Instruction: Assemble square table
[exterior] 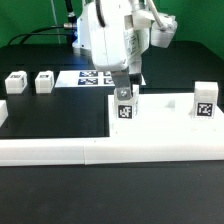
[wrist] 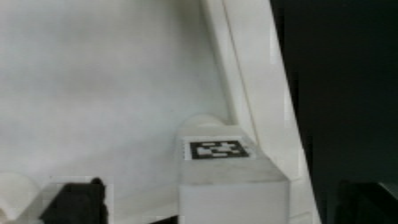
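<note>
Leg block [exterior: 125,110] close under hand [exterior: 124,96]

1. marker board [exterior: 88,78]: you see only part; the arm [exterior: 108,40] covers the rest, tags too small to read.
2. arm: cut off by the exterior view's upper edge.
3. tool [exterior: 123,93]: exterior view too small to show its gap; in the wrist view the fingertips [wrist: 75,196] are dark, blurred, clipped by the frame.
4. square slab [wrist: 107,90]: clipped by the wrist view's frame.
5. leg block [wrist: 228,160]: tag blurred, top clipped.
</note>
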`<state>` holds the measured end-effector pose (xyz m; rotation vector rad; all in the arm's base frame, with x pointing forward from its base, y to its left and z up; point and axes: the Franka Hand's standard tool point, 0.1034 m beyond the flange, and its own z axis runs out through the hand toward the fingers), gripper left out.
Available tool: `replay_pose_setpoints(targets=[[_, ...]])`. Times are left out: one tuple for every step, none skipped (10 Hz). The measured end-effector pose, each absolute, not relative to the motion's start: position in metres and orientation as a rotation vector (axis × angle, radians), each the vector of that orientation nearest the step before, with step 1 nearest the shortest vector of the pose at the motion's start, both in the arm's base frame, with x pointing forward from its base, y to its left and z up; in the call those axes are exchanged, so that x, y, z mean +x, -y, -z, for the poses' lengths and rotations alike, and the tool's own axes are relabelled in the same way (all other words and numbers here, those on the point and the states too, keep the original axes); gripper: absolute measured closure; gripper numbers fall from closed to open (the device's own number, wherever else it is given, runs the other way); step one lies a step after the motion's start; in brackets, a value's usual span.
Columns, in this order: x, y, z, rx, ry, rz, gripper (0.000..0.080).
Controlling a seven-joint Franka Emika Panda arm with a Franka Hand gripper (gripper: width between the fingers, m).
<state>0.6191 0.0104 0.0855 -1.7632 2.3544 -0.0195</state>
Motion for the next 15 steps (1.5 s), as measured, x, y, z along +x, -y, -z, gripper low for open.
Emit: replay_pose_setpoints(targets=[[0.619,-0.01,-0.085,-1.763,-2.354,0.019,0.0151],[0.619,-0.01,-0.085,-1.792,-2.333,0.023,0.0151],[0.619,-0.01,-0.086,-1.851,-2.286,0.032,0.0151],[0.615,-0.009,-0.088,-2.047,-2.101,0.093,0.0151],[0.612,-0.011,-0.09,-2.153,-1.996,0.097,0.0151],[0.611,-0.012,-0.091,-2.325,-1.8,0.124,0.0151],[0.608,-0.017,-0.094,-2.408,-1.69,0.156,0.0151],[0.607,-0.017,-0.093,-2.451,-1.635,0.16,0.0151],[0.607,-0.016,-0.093,-2.526,-1.526,0.173,0.0151],[0.606,-0.016,-0.092,-2.641,-1.339,0.202,0.0151],[0.601,-0.017,-0.09,-2.774,-1.077,0.24,0.0151],[0.598,-0.017,-0.089,-2.864,-0.865,0.255,0.0151],[0.597,-0.013,-0.088,-2.944,-0.629,0.275,0.0151],[0.593,-0.003,-0.085,-2.996,-0.45,0.3,0.0151],[0.591,0.012,-0.083,-3.029,-0.333,0.333,0.0151]])
